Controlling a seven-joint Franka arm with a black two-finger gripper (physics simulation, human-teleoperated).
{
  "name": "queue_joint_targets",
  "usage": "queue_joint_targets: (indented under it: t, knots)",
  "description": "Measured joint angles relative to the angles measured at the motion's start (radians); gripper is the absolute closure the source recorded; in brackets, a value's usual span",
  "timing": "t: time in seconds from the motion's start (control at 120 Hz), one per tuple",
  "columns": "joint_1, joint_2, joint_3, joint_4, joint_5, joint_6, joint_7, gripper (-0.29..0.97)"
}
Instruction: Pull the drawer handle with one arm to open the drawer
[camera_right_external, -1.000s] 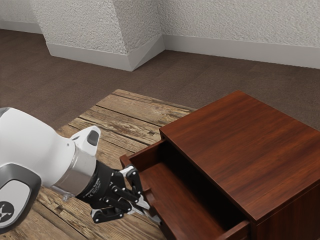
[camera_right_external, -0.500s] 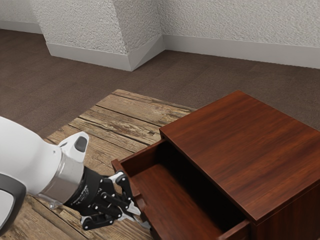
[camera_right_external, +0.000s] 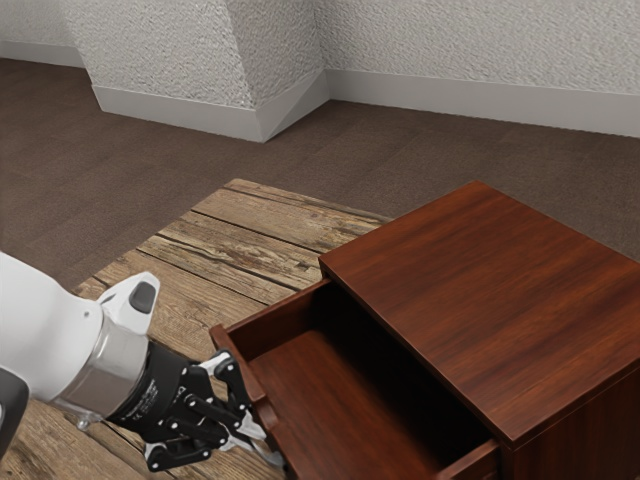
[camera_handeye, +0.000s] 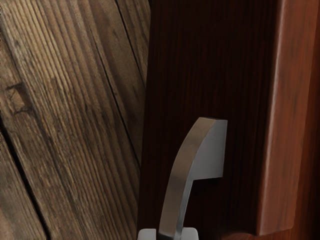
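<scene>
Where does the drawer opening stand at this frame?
Done: the drawer stands well out of the cabinet, its inside exposed. In hand: the gripper is at the drawer front, at the metal handle. Left: perhaps a little more pull; the drawer's back end is under the cabinet top.

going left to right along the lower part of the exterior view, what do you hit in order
white arm → gripper → open drawer → cabinet
</scene>
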Motion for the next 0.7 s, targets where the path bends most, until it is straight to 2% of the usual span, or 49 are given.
queue_joint_targets:
  t: [0.7]
  knots:
    - [0.0,-0.035,0.002,-0.018,0.001,-0.024,-0.011,0.79]
